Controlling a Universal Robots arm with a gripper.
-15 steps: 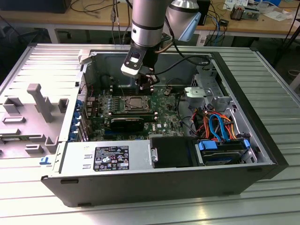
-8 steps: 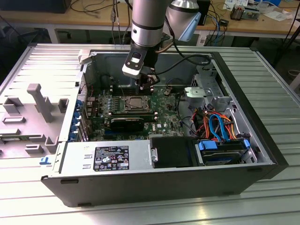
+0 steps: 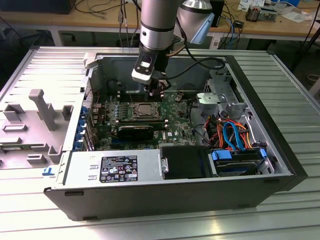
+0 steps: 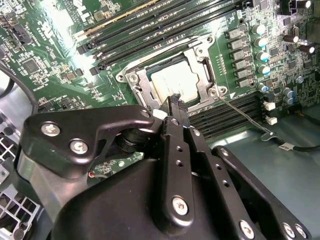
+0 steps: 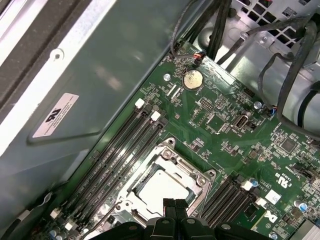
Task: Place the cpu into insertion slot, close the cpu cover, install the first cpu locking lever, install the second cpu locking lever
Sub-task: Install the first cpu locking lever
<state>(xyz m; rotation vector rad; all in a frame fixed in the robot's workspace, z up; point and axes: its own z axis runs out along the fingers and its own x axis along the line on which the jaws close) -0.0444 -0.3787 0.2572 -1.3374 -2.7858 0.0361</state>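
Surface: ribbed metal table (image 3: 295, 85) carrying an open computer case (image 3: 165, 200) laid on its side, with wooden benches and loose cables behind.
Claw: the gripper (image 3: 159, 93) hangs from the arm (image 3: 157, 25). Both wrist views show its black fingertips pressed together, with nothing between them (image 4: 176, 100) (image 5: 174, 203).
Claw position: low over the motherboard (image 3: 175, 125), near one edge of the insertion slot (image 4: 216, 91). I cannot tell whether the tips touch anything.
Cpu: the cpu (image 4: 172, 80) sits in the slot, its dull silver top facing up (image 5: 160, 187) (image 3: 145, 109).
Cover: the cpu cover (image 4: 205, 75) lies flat over the chip, which shows through its square window (image 5: 197, 177).
Lever: a thin wire locking lever (image 4: 245, 116) runs out from a corner of the slot and across the nearby memory slots (image 4: 235, 112).
Board: more memory slots (image 5: 127, 145) flank the other side, and a coin cell (image 5: 191, 79) sits further along.
Case contents: a power supply (image 3: 115, 167) with a label runs along the near wall, and blue and orange cables (image 3: 232, 135) lie at the exterior view's right.
Beside the case: a grey plastic parts tray rests on the table at the exterior view's left.
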